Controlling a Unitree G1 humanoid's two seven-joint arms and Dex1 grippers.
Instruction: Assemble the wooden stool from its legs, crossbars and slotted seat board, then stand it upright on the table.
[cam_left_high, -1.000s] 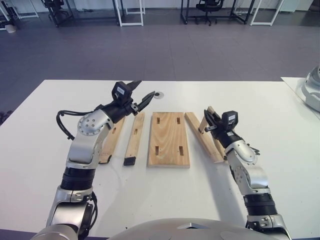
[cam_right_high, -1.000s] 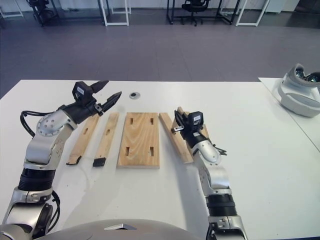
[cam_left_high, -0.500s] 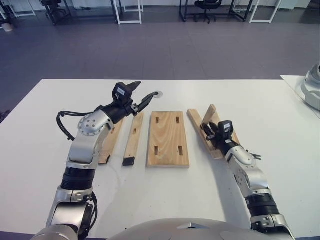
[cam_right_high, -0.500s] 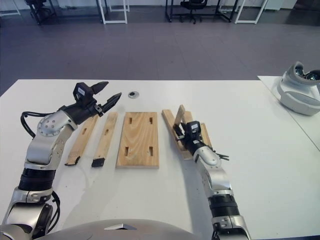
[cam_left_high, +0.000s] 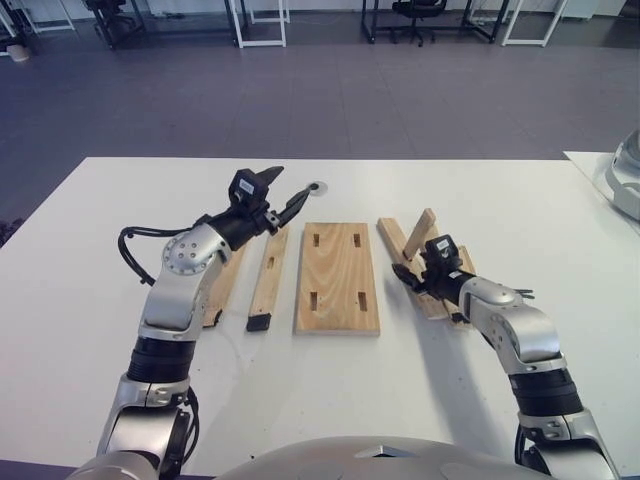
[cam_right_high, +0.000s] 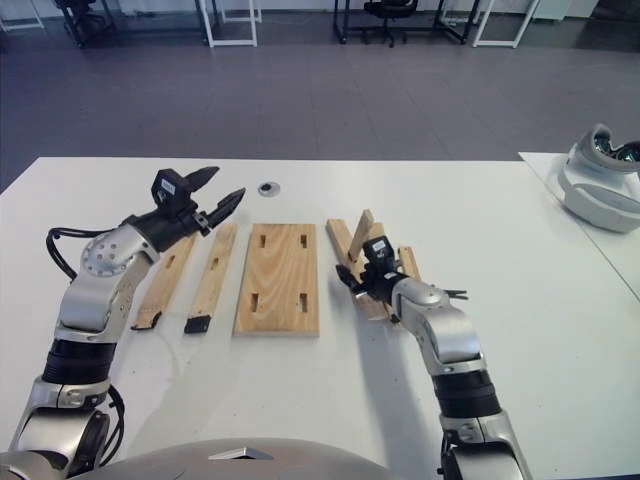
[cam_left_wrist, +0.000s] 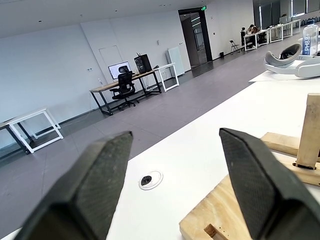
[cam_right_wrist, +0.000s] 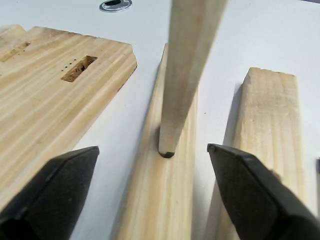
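Stool: lying unassembled on the white counter (cam_left_high: 100, 250), with the slotted seat board (cam_left_high: 337, 277) flat in the middle. Flanking it on the left, two long pieces (cam_left_high: 268, 270) (cam_left_high: 228, 280) lying flat and just beside each other. On the right, one crossbar (cam_right_wrist: 192, 60) standing tilted, its lower end sitting in a hole of a flat leg (cam_right_wrist: 165, 200), and a second flat piece (cam_right_wrist: 260, 140) lying close alongside.

Hanging low over that leg, the right hand (cam_right_high: 350, 280), fingers (cam_right_wrist: 55, 190) spread wide to either side of it and pinching nothing. Hovering above the far ends of the two long pieces, the left hand (cam_left_high: 285, 188), spread as well and holding nothing.

Judging from this, working on the first joint, crossbar into leg, with the seat board not yet fitted. Next probably calling for closing squarely across the leg beside the crossbar's foot. Risking otherwise a knock that tips the crossbar out of its hole.
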